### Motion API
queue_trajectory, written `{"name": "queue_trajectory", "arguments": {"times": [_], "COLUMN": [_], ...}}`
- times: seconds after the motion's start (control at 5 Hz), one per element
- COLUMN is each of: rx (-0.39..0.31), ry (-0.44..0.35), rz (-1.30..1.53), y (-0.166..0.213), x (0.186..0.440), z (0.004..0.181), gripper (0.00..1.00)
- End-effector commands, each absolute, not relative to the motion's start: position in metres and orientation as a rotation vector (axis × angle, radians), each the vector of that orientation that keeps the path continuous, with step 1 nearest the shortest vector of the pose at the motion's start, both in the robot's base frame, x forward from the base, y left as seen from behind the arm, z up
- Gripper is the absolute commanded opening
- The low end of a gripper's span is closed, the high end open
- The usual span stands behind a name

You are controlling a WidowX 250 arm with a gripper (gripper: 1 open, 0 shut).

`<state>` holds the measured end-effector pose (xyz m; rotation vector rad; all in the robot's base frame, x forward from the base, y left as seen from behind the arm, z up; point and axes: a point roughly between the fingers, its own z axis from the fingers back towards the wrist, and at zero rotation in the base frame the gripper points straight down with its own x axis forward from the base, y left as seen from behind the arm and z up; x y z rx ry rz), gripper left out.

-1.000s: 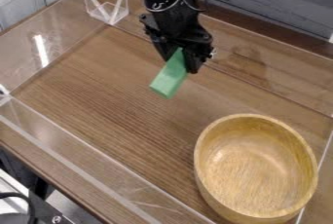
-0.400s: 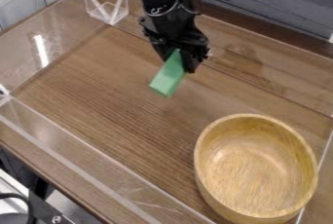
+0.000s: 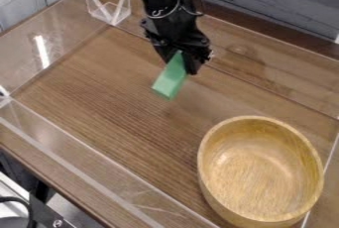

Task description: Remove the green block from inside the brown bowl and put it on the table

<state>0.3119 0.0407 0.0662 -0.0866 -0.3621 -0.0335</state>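
Note:
My black gripper (image 3: 180,61) is shut on the upper end of the green block (image 3: 169,77), which hangs tilted just above the table (image 3: 106,103), left of centre. Whether its lower end touches the wood I cannot tell. The brown bowl (image 3: 260,169) sits at the lower right with nothing inside it, well apart from the gripper and the block.
Low clear plastic walls (image 3: 54,153) border the tabletop on the left and the near side. A clear plastic stand (image 3: 106,9) is at the back left, close to the arm.
The gripper and the green block have edged slightly left and down; otherwise nothing has visibly changed.

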Motion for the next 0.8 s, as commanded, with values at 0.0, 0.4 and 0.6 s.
{"name": "queue_trajectory", "arguments": {"times": [0.0, 0.4, 0.6], "rx": [-0.072, -0.076, -0.078], "ry": [-0.419, -0.418, -0.417], "rz": [-0.028, -0.021, -0.017], "y": [0.0472, 0.0486, 0.0491], "x": [0.3219, 0.3221, 0.3224], "z": [0.0793, 0.0757, 0.0742], "gripper": [0.00, 0.00, 0.00]}}
